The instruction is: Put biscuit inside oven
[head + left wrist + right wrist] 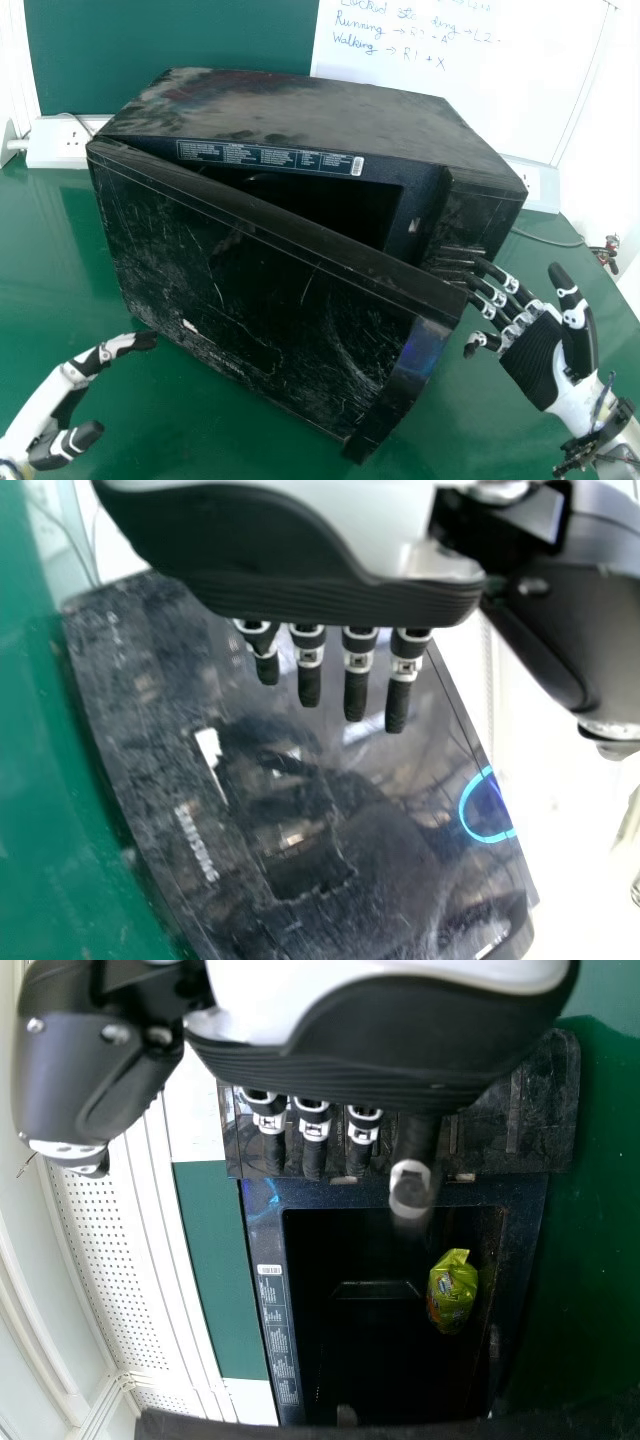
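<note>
Right hand (pixel 540 360) released, beside door (pixel 270 290) edge; gap open, biscuit (pixel 452 1295) inside oven (pixel 300 105).

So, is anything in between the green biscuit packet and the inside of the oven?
Nothing visible stands in between: the green packet is already inside the oven, behind its partly open door.

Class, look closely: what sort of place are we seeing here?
Probably a robotics lab or workshop: a whiteboard lists handwritten control combinations for walking and running, an extension socket box sits behind the oven, and robot hands flank it.
</note>
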Motion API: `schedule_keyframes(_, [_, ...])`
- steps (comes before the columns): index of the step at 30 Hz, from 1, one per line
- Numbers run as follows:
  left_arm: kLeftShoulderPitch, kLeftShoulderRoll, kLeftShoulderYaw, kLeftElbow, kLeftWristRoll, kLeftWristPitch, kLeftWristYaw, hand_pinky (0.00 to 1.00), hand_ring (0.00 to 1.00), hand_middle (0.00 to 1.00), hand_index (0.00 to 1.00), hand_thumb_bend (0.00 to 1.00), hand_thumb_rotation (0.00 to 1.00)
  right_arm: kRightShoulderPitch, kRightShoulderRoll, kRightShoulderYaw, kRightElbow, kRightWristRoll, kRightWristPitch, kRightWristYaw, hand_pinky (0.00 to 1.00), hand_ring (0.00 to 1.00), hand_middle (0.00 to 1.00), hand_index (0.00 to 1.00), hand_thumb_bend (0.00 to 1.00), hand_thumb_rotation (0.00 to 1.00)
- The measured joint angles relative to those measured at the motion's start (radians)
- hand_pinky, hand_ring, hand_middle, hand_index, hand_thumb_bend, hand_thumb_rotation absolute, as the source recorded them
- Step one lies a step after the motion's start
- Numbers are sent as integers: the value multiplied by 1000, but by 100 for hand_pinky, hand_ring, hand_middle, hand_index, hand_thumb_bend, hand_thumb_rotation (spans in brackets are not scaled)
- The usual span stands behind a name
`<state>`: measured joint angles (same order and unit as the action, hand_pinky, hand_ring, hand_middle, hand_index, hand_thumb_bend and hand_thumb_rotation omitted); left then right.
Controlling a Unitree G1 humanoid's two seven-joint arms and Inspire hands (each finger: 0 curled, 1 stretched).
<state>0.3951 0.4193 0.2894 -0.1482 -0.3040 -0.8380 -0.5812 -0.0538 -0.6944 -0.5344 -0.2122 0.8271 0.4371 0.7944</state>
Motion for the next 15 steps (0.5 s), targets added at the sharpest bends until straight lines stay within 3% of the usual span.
schedule_keyframes(6, [-68,55,-9,12,-10,22,-35,97,100,100,100,100,100,0,3,0,-1,0,-1,-2,51,87,93,94,77,94])
schedule_keyframes(8, [-86,71,-11,17,-14,39,-45,97,100,100,100,100,100,0,4,0,-1,-1,-1,-2,48,85,92,91,81,95])
schedule_keyframes(15, [-198,103,-42,84,-30,47,-100,97,100,100,100,100,100,-1,8,0,-1,-7,-1,-2,64,87,93,91,78,95])
